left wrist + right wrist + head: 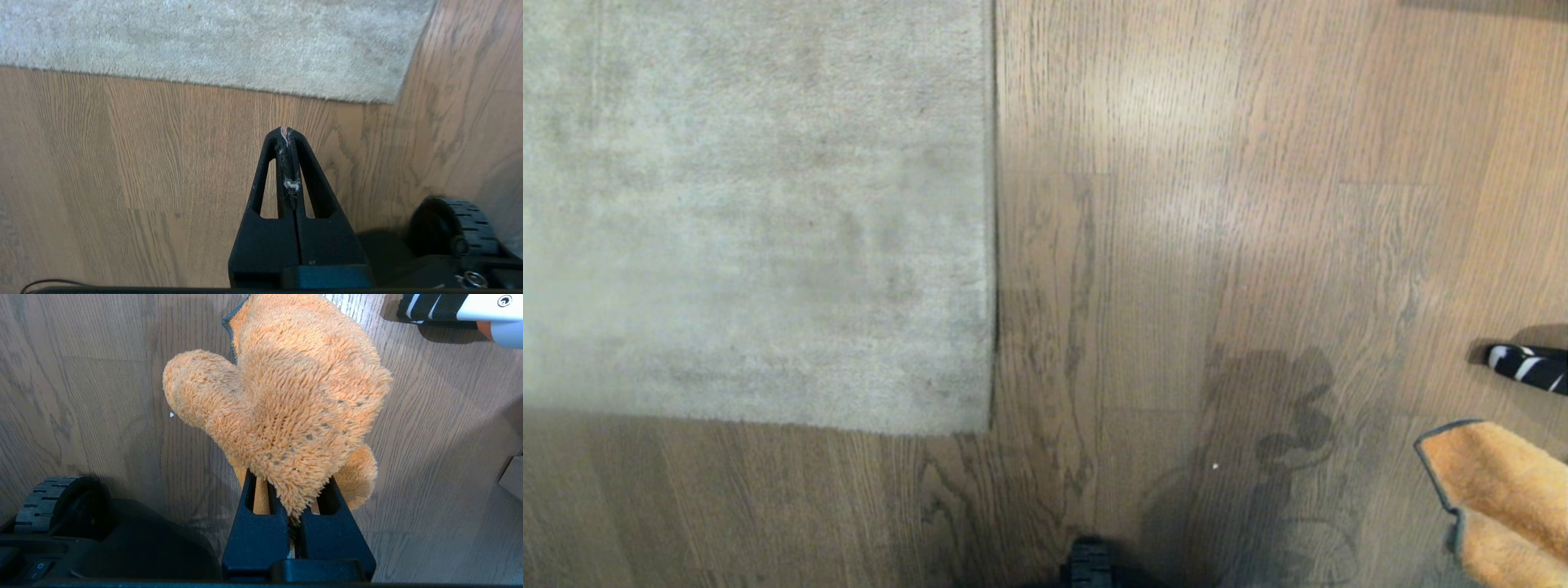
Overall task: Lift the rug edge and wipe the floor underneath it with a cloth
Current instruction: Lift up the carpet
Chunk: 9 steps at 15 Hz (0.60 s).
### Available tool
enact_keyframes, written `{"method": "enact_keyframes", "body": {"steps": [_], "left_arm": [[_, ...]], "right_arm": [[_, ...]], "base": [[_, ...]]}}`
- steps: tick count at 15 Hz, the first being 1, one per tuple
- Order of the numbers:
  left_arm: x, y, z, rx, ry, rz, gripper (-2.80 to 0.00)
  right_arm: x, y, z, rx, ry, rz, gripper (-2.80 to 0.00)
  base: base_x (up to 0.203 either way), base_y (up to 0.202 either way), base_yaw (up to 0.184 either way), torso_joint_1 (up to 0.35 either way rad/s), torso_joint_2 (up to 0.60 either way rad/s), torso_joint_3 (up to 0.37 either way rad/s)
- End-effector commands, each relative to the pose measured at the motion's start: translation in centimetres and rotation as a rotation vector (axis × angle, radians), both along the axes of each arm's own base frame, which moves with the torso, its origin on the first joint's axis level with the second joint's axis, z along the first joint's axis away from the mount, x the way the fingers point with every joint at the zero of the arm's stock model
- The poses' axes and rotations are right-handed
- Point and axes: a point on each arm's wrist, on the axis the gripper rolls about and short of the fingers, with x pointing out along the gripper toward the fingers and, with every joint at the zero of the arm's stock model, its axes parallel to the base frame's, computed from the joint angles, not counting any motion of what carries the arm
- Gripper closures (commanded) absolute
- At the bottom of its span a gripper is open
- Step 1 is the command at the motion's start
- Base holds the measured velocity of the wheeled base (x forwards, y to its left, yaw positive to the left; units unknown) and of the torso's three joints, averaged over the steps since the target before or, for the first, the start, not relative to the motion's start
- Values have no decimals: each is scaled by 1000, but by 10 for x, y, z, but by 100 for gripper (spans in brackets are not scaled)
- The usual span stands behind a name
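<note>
Rug edge runs straight up the head view, where the pale short-pile rug meets the brown plank floor, and it turns a square corner near the robot's base; the whole border lies flat on the boards, not yet lifted. In the left wrist view the same corner sits ahead of the left gripper, whose fingers are pressed together with nothing between them but a few wisps of lint, hovering over bare floor short of the rug. The right gripper is clamped on the cloth, an orange fluffy rag that flops loosely over and beyond its fingers; the same cloth shows at the right margin of the head view, well apart from the rug. A striped black-and-white object lies on the floor just beyond it. Judging by its look, the rug is large and probably heavy overall, but thin and pliable at the border, so only a short stretch should need raising; the pile is soft and could slip, while the edge gives little to bite on as it lies flush. The corner seems the best place to take hold, since the fingers, once opened, could slide under from either side. The cloth is light, limp and already secure.
</note>
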Motion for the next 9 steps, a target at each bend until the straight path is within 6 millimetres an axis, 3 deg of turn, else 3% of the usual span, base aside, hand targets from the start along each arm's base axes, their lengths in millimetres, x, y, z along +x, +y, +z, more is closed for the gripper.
{"method": "enact_keyframes", "body": {"steps": [1, 5, 9], "left_arm": [[9, 0, 21, 1, 68, -9, 0], [33, -3, 53, -11, 174, -141, 0], [70, -8, 79, -49, 301, -316, 0]], "right_arm": [[0, 0, 0, 0, 1, 0, 0], [0, 0, 0, 0, 1, 0, 0], [0, 0, 0, 0, 1, 0, 0]], "base": [[0, 0, 0, 0, 0, 0], [0, 0, 0, 0, 0, 0], [0, 0, 0, 0, 0, 0]]}}
